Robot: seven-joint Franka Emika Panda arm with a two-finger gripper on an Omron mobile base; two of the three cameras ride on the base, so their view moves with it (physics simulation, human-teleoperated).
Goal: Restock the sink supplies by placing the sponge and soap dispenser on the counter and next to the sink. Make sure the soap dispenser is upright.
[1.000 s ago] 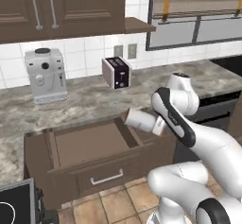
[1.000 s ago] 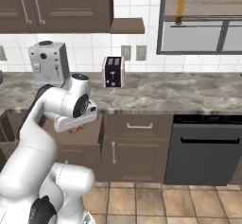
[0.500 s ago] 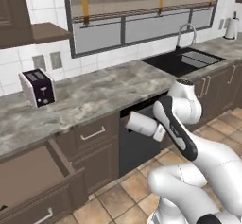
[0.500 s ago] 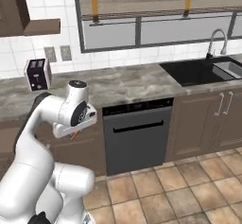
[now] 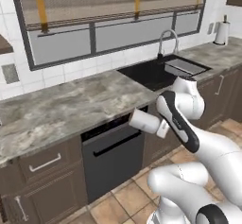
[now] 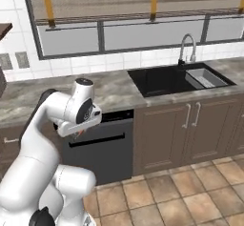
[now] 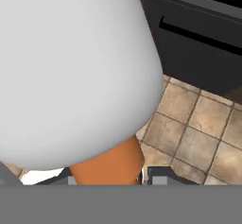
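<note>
The soap dispenser looms close in the hand view, its white body large and its orange nozzle nearest the fingers. My gripper is shut on it at the nozzle end. In the left base view the white bottle sticks out sideways from the hand, lying roughly level in front of the counter edge. The dark sink with its arched silver faucet lies to the right; it is also in the right base view as sink and counter. The sponge is out of view.
A black dishwasher sits under the counter right in front of the arm. Dark brown cabinet doors run below the sink. A paper towel roll stands at the far right. Tiled floor lies below.
The base has driven right along the counter, so the views passed from the open drawer and toaster to the dishwasher and sink. The bottle stays in the shut gripper.
</note>
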